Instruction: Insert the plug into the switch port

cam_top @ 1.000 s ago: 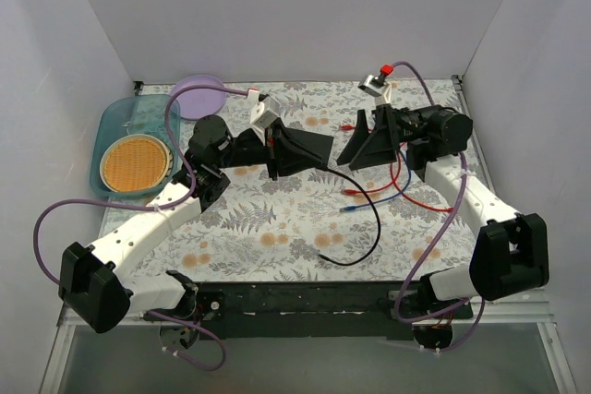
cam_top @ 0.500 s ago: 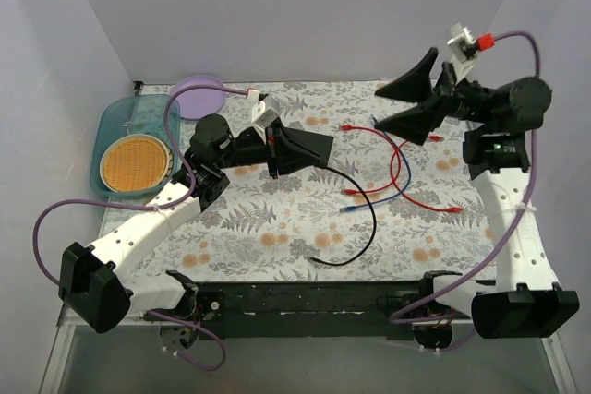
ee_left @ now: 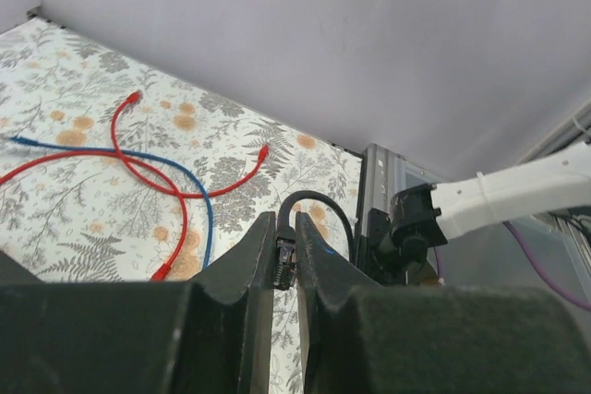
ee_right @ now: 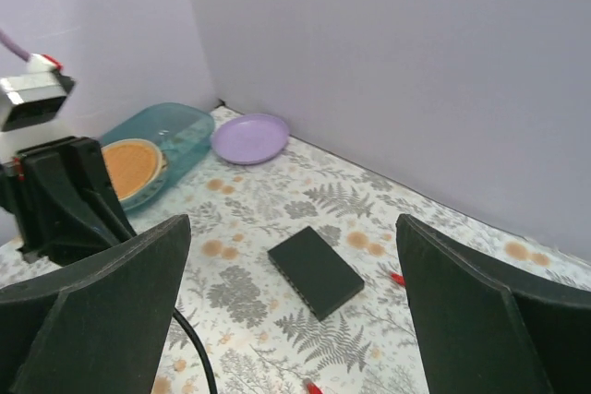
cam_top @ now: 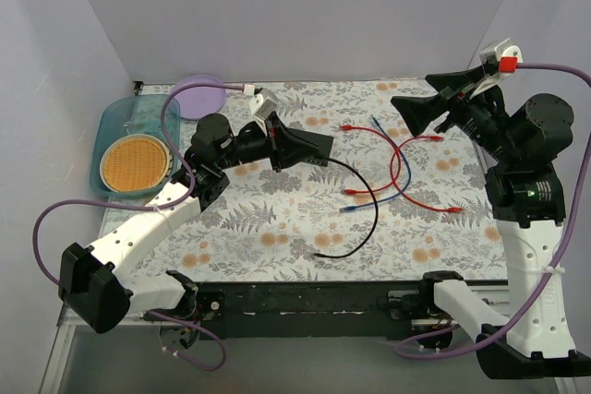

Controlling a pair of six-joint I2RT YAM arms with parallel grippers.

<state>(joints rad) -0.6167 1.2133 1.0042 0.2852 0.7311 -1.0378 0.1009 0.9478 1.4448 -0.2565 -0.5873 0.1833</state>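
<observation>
My left gripper (cam_top: 319,149) (ee_left: 284,228) hovers over the middle of the table, shut on the plug (ee_left: 285,260) of a black cable (cam_top: 371,208). The cable loops out of the fingers and trails to the front of the mat. The switch (ee_right: 316,271), a flat black box, lies on the fern-patterned mat. It shows clearly in the right wrist view; in the top view I cannot tell it apart from the left fingers. My right gripper (cam_top: 413,91) (ee_right: 292,228) is raised high at the right, wide open and empty, facing the switch from a distance.
A teal tray (cam_top: 115,122) holding an orange woven disc (cam_top: 135,161) sits at the far left, with a purple plate (cam_top: 197,95) behind it. Red cables (cam_top: 420,200) and a blue cable (cam_top: 399,165) lie tangled right of centre. White walls enclose three sides.
The right arm has risen higher and swung back to the right, still open. The left gripper has barely moved and keeps its hold on the plug.
</observation>
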